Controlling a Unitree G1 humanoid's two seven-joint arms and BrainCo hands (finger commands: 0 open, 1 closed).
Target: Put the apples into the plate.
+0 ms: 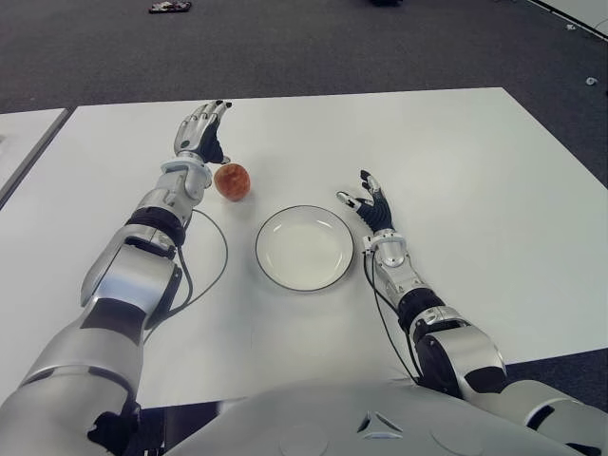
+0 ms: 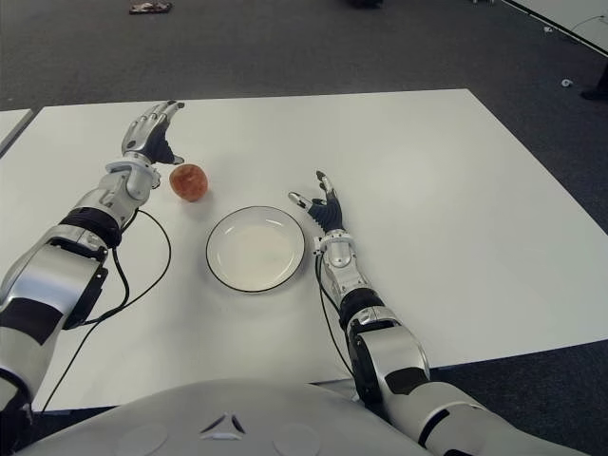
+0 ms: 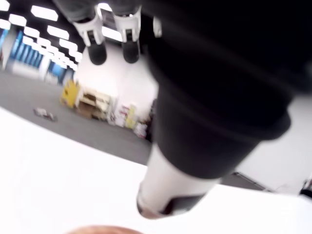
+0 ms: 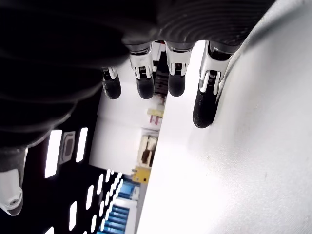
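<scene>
One red apple [image 1: 232, 180] sits on the white table [image 1: 456, 171], just left of and beyond the white plate [image 1: 304, 248] with a dark rim. The plate holds nothing. My left hand [image 1: 200, 131] hovers just behind and left of the apple with its fingers extended, not touching it. A sliver of the apple [image 3: 105, 230] shows at the edge of the left wrist view. My right hand [image 1: 368, 203] shows beside the plate's right rim, fingers spread and holding nothing.
A thin black cable [image 1: 211, 261] loops over the table beside my left forearm. Dark carpet [image 1: 380, 47] lies beyond the table's far edge, with a small object [image 1: 169, 7] on it. Another table's corner [image 1: 24, 133] is at far left.
</scene>
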